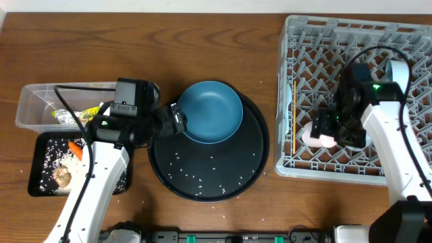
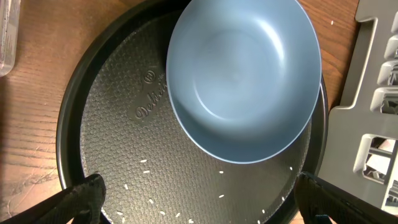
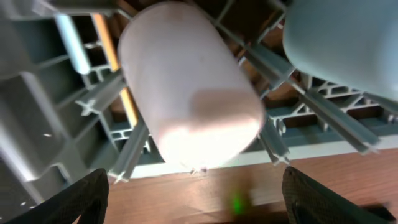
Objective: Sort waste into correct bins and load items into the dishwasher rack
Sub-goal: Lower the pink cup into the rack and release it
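The pink cup (image 3: 186,93) lies on its side between pegs of the dishwasher rack (image 1: 286,81), so the right hand (image 3: 196,199) above it stands spread, gripping nothing. The left hand (image 2: 199,205), spread wide too, faces the dark-blue plate (image 1: 212,111) on the round black tray (image 1: 169,162), I think to take its rim.

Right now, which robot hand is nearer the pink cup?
Right. The right gripper hangs over the pink cup; the left gripper is far away by the blue plate.
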Robot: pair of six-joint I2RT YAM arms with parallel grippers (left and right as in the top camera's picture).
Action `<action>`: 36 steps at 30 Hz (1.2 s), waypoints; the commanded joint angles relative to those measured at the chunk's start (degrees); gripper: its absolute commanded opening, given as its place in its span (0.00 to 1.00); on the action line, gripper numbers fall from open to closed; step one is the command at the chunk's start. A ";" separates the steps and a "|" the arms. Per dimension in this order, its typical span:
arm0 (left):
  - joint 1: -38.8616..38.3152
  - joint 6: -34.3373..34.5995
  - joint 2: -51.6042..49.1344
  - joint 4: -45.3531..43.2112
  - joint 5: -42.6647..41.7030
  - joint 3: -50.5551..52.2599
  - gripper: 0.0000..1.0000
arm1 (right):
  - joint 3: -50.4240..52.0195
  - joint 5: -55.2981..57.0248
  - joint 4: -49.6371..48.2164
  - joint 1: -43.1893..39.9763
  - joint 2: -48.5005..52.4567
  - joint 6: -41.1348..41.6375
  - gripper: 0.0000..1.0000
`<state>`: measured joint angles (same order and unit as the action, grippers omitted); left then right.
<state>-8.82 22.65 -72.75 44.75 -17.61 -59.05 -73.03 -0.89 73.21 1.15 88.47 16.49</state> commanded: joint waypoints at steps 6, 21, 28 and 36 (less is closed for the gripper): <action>0.13 -0.35 0.09 -0.02 0.59 -0.20 0.98 | -11.28 -5.86 5.44 0.04 -0.09 -2.86 0.60; 0.13 -0.35 0.09 0.00 0.57 -0.20 0.98 | -2.95 -2.75 1.33 0.04 -0.07 -0.44 0.01; 0.13 -0.35 0.09 0.00 0.57 -0.20 0.98 | 2.45 -2.78 -4.44 0.04 -0.07 -0.46 0.01; 0.13 -0.35 0.09 0.00 0.57 -0.20 0.98 | 5.20 -2.51 -9.46 0.04 -0.07 -0.87 0.02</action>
<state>-8.82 22.65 -72.75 44.75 -17.61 -59.05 -69.43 -4.08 65.19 1.15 88.31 15.14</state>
